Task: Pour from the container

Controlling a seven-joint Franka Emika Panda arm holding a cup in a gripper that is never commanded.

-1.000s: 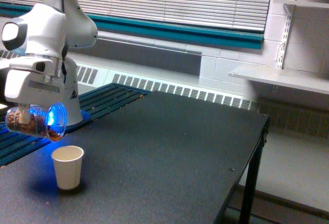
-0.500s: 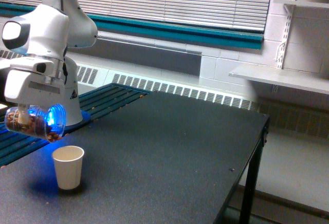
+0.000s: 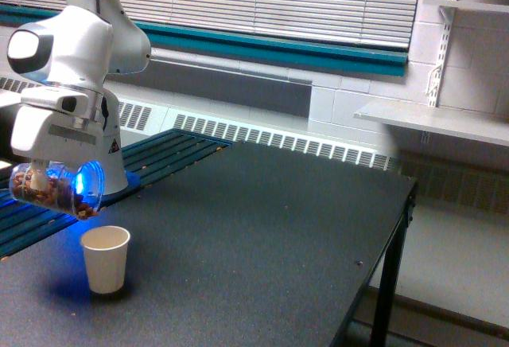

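Comparing this view with the two before it, we find only a slight shift: the arm (image 3: 67, 60) and its load have drifted a touch toward the exterior view's right, and the tilt seems much as it was a second ago. We read that as a pour held at the brink or only just starting; no stream or falling piece is clear to us, so we cannot say anything has left the jar yet. On the black table (image 3: 262, 235) nothing else has moved, and the cup (image 3: 105, 259) stands upright where it was, near the table's edge at the exterior view's left. As for pose, the arm comes down from the top of the picture, its white wrist bent so that the gripper (image 3: 48, 173) points nearly level. The gripper's jaws are closed around the jar (image 3: 54, 189), which lies nearly on its side, lit blue at its mouth, with that mouth dipping a little toward the exterior view's right. The jar hangs above the cup and slightly to the left, apart from it, its lower lip near the line of the rim. Through the clear wall we see the brown pieces (image 3: 41, 193) heaped along the low side, some reaching the mouth. We judge a little more tilt would send them over.
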